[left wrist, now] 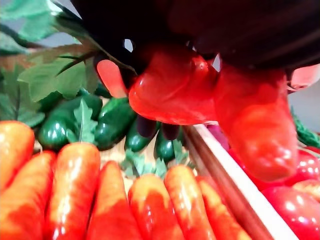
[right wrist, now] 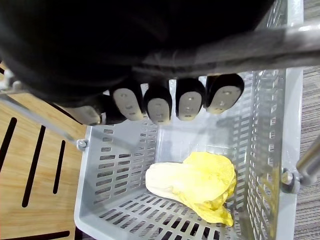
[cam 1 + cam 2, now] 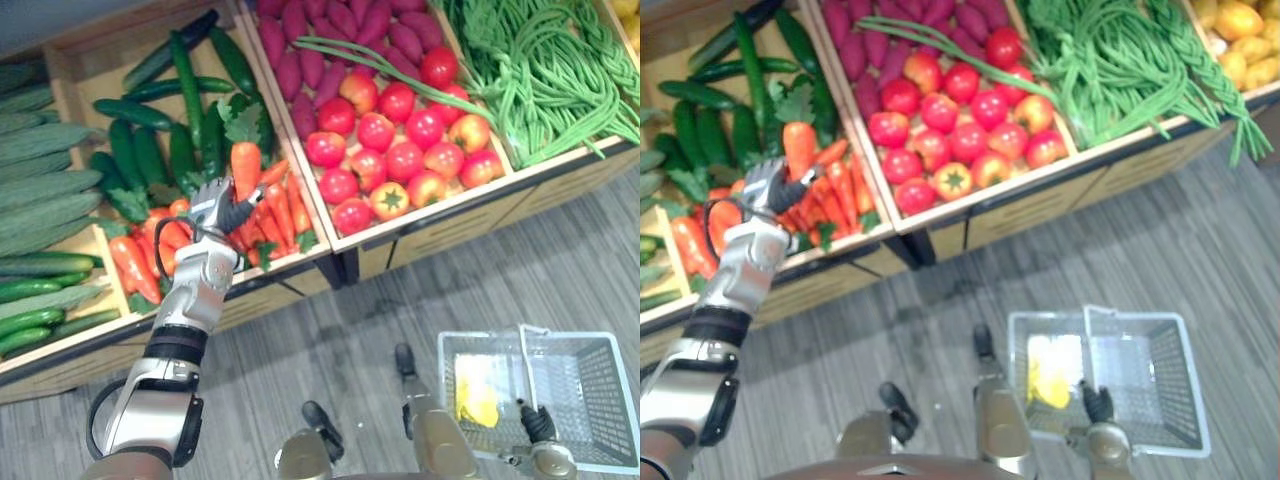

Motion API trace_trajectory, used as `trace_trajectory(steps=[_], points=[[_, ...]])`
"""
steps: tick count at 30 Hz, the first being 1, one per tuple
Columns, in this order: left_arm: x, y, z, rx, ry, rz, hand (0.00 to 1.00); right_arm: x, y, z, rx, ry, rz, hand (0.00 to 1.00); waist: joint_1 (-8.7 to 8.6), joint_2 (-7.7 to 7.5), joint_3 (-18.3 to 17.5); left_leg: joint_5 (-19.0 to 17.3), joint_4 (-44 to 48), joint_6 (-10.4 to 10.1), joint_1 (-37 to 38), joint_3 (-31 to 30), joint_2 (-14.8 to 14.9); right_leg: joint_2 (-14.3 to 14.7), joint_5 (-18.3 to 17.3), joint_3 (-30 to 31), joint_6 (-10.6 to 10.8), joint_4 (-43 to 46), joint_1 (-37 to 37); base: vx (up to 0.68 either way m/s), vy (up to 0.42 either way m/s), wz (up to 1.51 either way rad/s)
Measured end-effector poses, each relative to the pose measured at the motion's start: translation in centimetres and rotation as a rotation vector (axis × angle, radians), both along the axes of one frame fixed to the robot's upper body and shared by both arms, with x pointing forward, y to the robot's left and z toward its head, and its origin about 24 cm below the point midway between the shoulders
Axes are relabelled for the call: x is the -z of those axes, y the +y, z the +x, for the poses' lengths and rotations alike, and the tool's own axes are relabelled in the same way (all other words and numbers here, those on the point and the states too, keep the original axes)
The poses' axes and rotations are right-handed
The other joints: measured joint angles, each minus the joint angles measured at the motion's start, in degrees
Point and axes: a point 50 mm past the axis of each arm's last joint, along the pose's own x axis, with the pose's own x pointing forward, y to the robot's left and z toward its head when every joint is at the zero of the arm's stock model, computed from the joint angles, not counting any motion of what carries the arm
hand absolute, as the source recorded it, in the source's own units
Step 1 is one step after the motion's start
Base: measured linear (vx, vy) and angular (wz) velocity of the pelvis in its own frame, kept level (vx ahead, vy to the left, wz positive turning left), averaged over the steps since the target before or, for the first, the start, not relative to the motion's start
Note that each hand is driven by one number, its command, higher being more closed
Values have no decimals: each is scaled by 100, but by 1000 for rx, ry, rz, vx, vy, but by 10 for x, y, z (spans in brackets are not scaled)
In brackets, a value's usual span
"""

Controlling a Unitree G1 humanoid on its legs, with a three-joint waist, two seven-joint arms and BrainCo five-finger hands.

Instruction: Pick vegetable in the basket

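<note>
Left hand: dark-covered, silver-fingered left hand [image 3: 212, 205] above the carrot compartment; fingers clenched round two smooth orange carrots, one with a green leafy top [image 3: 245, 168], leafy end farthest from the hand
Carrot pile: glossy, tapered orange carrots [image 1: 75, 190] lying side by side beneath it; the left wrist view adds their sheen and a pale wooden divider [image 1: 235, 185] beside them
Bench: slanted wooden bench [image 3: 450, 225]; compartments of dark green cucumbers [image 3: 185, 90], round red tomatoes [image 3: 400, 130], purple sweet potatoes [image 3: 320, 50], tangled long green beans [image 3: 540, 70]
Right hand: right hand [image 2: 158, 105] low on the robot's right; fingers curled round the thin grey handle bar [image 2: 240, 45] of a grey slotted plastic basket [image 2: 115, 165]
Basket contents: a crinkled pale yellow leafy vegetable [image 2: 197, 182] on the slotted floor, shown in detail by the right wrist view; a mere yellow patch in the eye views
Floor: grey wood-grain planks [image 3: 350, 340]
</note>
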Motion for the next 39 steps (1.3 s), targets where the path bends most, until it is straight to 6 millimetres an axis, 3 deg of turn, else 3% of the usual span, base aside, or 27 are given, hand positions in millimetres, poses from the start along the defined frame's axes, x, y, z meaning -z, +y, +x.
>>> trace_trajectory(steps=[9,15,19,24,27,33,39], points=[[-11,3,-15,27,-50,105,100,-1,-12,-11,44,24,-29,100,111,-30,-325,-27,14,19,108,-170,-40,-82,-6,-120,-1,-17,248,-41,-27,9],[-31,-12,-29,108,-147,191,100,-4,-20,-20,60,39,-59,100,88,-48,-696,-23,10,22,170,-270,-65,-99,-1,-167,2,-93,338,2,-14,3],[-31,-39,-40,287,-162,274,100,-31,-48,-2,-48,-2,-188,100,81,-72,-721,-70,15,10,397,-131,-94,-77,9,-48,17,-117,491,-10,-18,-15],[-11,-77,-56,553,-77,340,100,-91,-89,32,-299,-59,-446,100,53,-87,-844,-270,166,-26,593,302,-73,-3,57,394,92,-202,498,-35,-12,-48],[2,-102,-69,735,-9,337,100,-118,-86,57,-511,-90,-561,100,64,-99,-898,-451,323,-104,836,814,19,163,75,846,120,-184,494,-16,-11,-71],[16,-124,-80,888,74,329,100,-131,-78,75,-676,-72,-640,100,23,-90,-967,-746,607,-241,1309,1623,170,507,84,1523,130,-35,484,-4,-9,-74],[29,-140,-90,1014,168,321,100,-147,-47,108,-925,-112,-705,100,-240,-98,-1056,-971,818,-346,1711,2472,217,869,113,2302,177,86,397,-5,14,-77]])
